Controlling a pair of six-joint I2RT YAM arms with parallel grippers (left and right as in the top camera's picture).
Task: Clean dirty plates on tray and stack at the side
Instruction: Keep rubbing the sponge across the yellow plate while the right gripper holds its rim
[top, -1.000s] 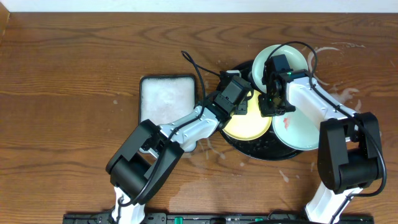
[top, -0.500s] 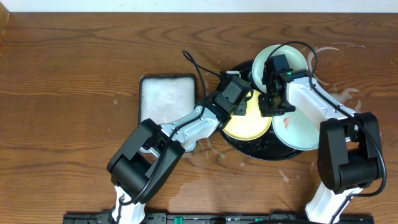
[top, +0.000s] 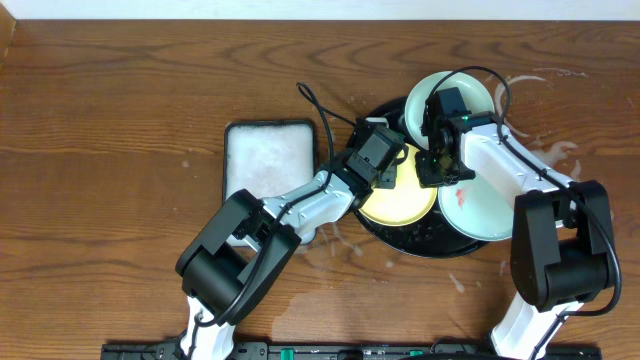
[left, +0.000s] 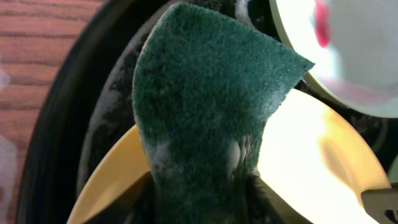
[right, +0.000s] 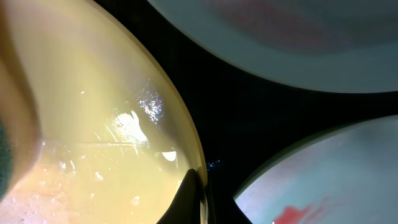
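Observation:
The black tray (top: 432, 243) holds three plates. The yellow plate (top: 400, 203) lies at its front left, wet and glossy. One mint plate (top: 447, 88) sits at the back, and another mint plate (top: 492, 212) at the right carries a red smear. My left gripper (top: 390, 168) is partly open around a green scouring pad (left: 205, 112), which rests on the yellow plate (left: 311, 162). My right gripper (top: 433, 176) is shut on the yellow plate's right rim (right: 196, 168), with a dark finger (right: 186, 202) lying over the edge.
A white rectangular foam-filled tray (top: 268, 158) stands left of the black tray. Wet soapy smears mark the table at the right (top: 555, 152) and in front of the tray (top: 335, 235). Both arms cross over the tray's middle.
The left arm's elbow has shifted slightly to the right, while the pad stays on the yellow plate. The right arm has not moved.

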